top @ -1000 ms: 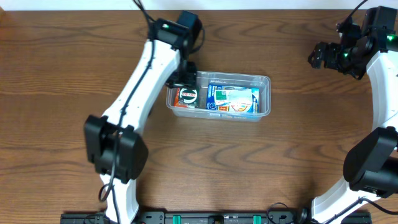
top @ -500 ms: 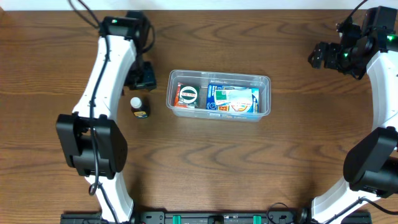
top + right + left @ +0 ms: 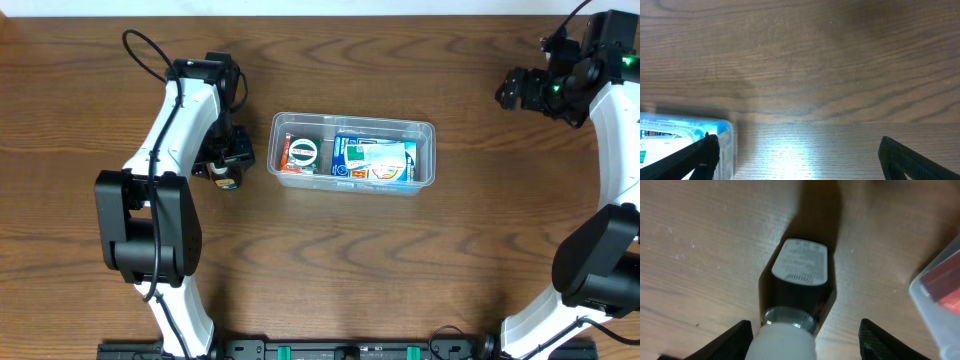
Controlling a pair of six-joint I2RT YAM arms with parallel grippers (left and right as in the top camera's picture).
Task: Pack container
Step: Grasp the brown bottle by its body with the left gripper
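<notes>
The clear plastic container [image 3: 352,124] is sitting at the middle of the table [image 3: 330,260], with a blue-and-white carton [image 3: 375,160] and a red-and-white packet [image 3: 300,155] lying inside it. Just to its left, the left gripper [image 3: 226,158] is now being held over the small dark bottle [image 3: 800,275], having been brought forward onto it since half a second ago. Its fingers [image 3: 735,340] are being kept apart, one on each side of the white cap [image 3: 787,340]. From overhead the bottle is being partly hidden. The right gripper [image 3: 799,145], unmoved at the far right, is being held spread wide.

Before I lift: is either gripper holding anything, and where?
Nothing yet. The left gripper is open astride the bottle cap; the right gripper is open and empty.
</notes>
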